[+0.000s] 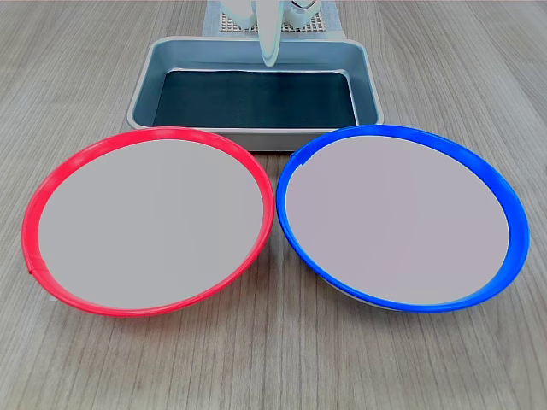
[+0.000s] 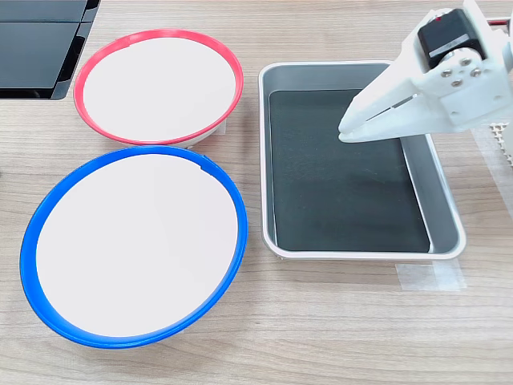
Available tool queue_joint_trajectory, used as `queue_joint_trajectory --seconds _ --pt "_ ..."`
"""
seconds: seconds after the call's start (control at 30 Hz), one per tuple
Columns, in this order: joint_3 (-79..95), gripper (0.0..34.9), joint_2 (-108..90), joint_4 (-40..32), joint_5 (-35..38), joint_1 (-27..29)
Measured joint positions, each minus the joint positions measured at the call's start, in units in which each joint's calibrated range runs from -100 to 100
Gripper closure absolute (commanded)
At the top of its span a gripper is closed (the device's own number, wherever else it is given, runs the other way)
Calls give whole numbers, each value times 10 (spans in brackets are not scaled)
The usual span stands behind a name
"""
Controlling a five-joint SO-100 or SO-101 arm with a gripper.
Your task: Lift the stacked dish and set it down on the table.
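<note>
The stacked dish (image 1: 397,231), blue-rimmed with a flat pale centre, rests on the table (image 1: 273,367) on the first exterior view's right. In the second exterior view the dish (image 2: 136,245) lies at the lower left on the table (image 2: 321,321). It sits beside the red-rimmed dish, their rims nearly touching, not on top of it. My white gripper (image 2: 346,132) hovers over the tray, well apart from the dish, fingers pressed together and holding nothing. In the first exterior view only the gripper's (image 1: 272,51) tip shows, hanging at the top centre.
A same-sized red-rimmed dish (image 1: 149,220) (image 2: 159,87) lies next to the blue one. A grey metal tray (image 1: 256,135) (image 2: 361,253) with a dark mat sits under the gripper. A pale tape strip (image 2: 429,277) is by the tray's corner. Black panels (image 2: 36,40) fill the second exterior view's top left.
</note>
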Motion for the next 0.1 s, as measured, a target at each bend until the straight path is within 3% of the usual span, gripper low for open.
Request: queue_joint_trajectory --seconds 0.1 --pt "0 346 0 0 0 0"
